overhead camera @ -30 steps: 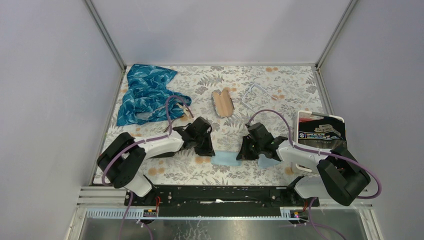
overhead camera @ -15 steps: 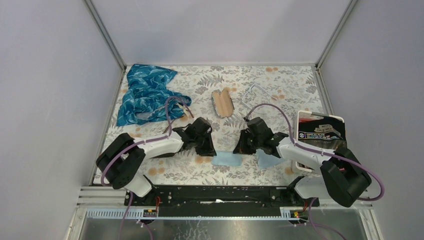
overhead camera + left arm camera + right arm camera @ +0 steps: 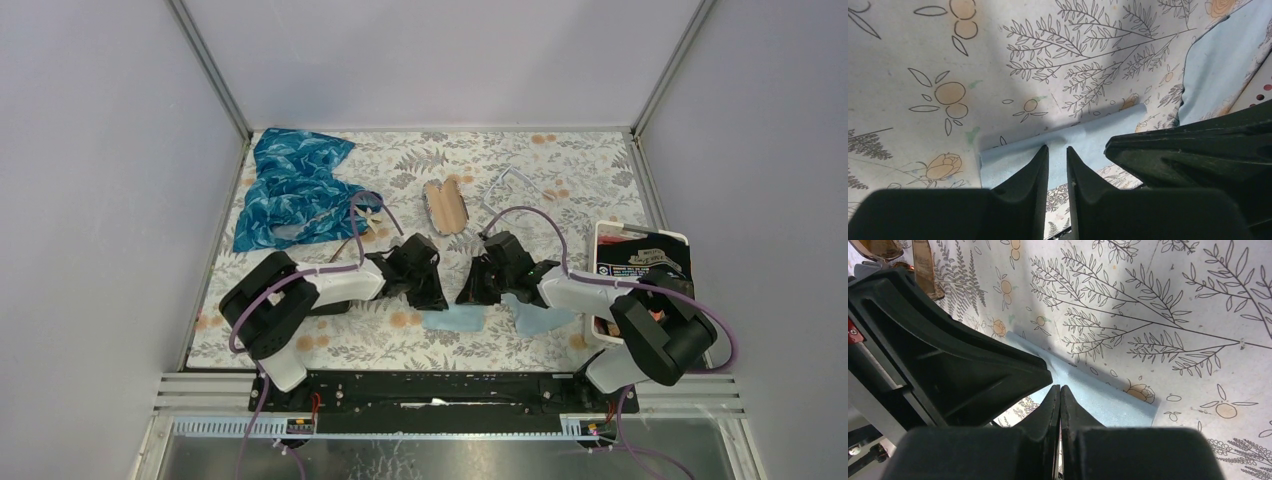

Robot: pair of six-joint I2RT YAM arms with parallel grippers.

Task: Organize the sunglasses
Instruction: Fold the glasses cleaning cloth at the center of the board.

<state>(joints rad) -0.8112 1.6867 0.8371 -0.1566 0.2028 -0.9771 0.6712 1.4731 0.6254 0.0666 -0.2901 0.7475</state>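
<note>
The sunglasses [image 3: 445,207], brown-tinted and folded, lie on the floral table to the left, by my left arm. Their brown lenses show at the top left of the right wrist view [image 3: 925,270]. A light blue cloth [image 3: 455,320] lies between the two arms. My left gripper [image 3: 430,292] has its tips at the cloth's far edge; a narrow gap stands between its fingers [image 3: 1057,147] and nothing is clamped there. My right gripper [image 3: 470,292] faces it closely, and its fingers [image 3: 1060,387] are pressed together at the edge of the cloth [image 3: 1108,400].
A crumpled blue patterned fabric [image 3: 290,190] lies at the back left. Clear-framed glasses [image 3: 505,188] rest right of the sunglasses. A white box with a black packet [image 3: 640,262] stands at the right edge. Grey walls close in three sides.
Both grippers have moved toward each other and slightly away from the bases, ending almost tip to tip over the blue cloth. Neither jaw has changed its opening.
</note>
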